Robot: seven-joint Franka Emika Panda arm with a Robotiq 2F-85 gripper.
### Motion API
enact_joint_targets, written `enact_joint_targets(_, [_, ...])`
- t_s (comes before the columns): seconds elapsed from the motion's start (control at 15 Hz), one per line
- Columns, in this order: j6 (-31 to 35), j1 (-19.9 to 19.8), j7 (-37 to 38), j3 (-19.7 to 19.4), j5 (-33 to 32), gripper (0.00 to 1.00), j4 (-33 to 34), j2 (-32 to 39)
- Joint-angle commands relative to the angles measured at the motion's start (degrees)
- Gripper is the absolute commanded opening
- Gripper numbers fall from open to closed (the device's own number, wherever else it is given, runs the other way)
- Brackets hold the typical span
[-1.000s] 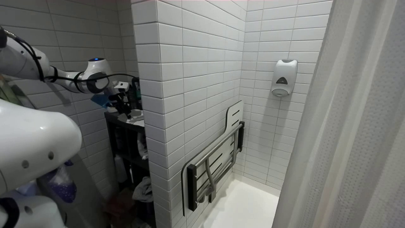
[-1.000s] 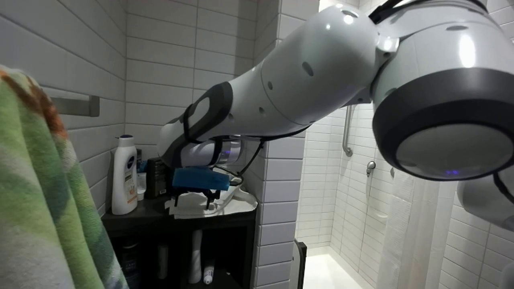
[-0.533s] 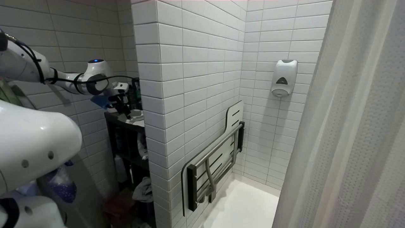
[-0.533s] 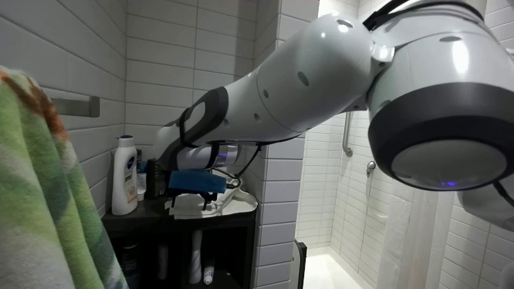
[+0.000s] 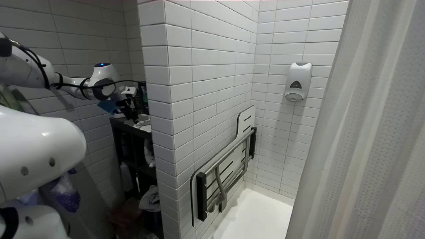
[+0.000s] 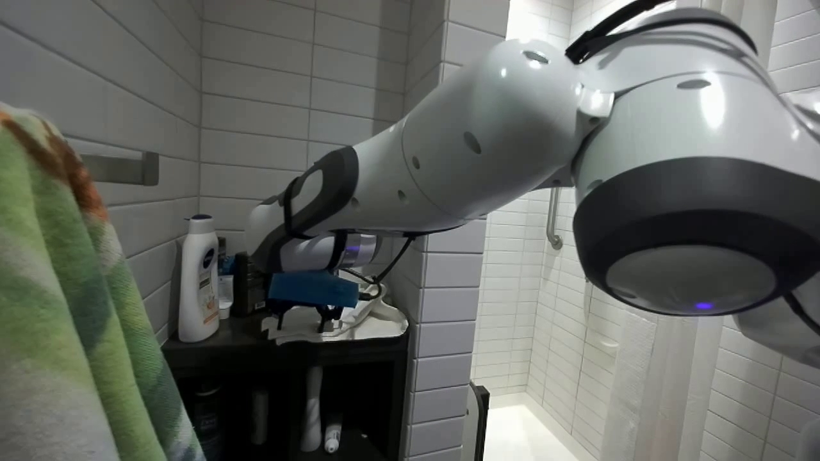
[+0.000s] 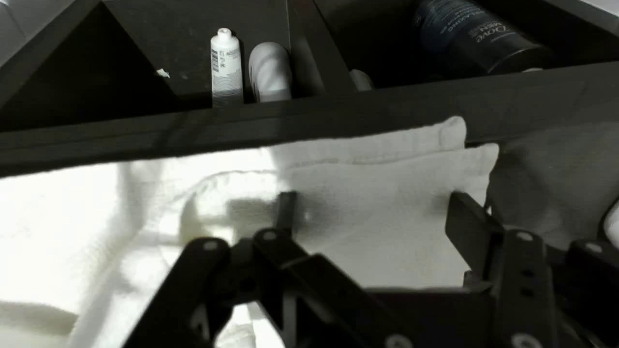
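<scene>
In the wrist view your gripper has its two fingers spread wide apart, clamping nothing. What looks like one white cloth, layered, lies beneath them across mid-frame; its long axis runs left to right, roughly along the line from fingertip to fingertip, a corner poking just past the tip at frame right. You cannot tell whether the tips touch it. It rests on one black cubby shelf; at upper centre-left are one white squeeze tube and one pale rounded container, at upper right one Dove Men bottle. In an exterior view, one white lotion bottle stands upright at lower left. Farther off, one wall-mounted soap dispenser hangs at upper right in an exterior view.
</scene>
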Motion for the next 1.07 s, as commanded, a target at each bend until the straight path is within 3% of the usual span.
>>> enact_joint_targets(0.0, [-0.8, -1.6, -0.3, -0.3, 1.8, 0.54, 2.1, -1.7])
enact_joint_targets(0.47, [-2.2, -2.5, -1.5, 0.6, 2.3, 0.01, 3.0, -0.6])
enact_joint_targets(1.0, [-3.6, -1.1, -1.7, 1.0, 3.8, 0.02, 4.7, -0.7])
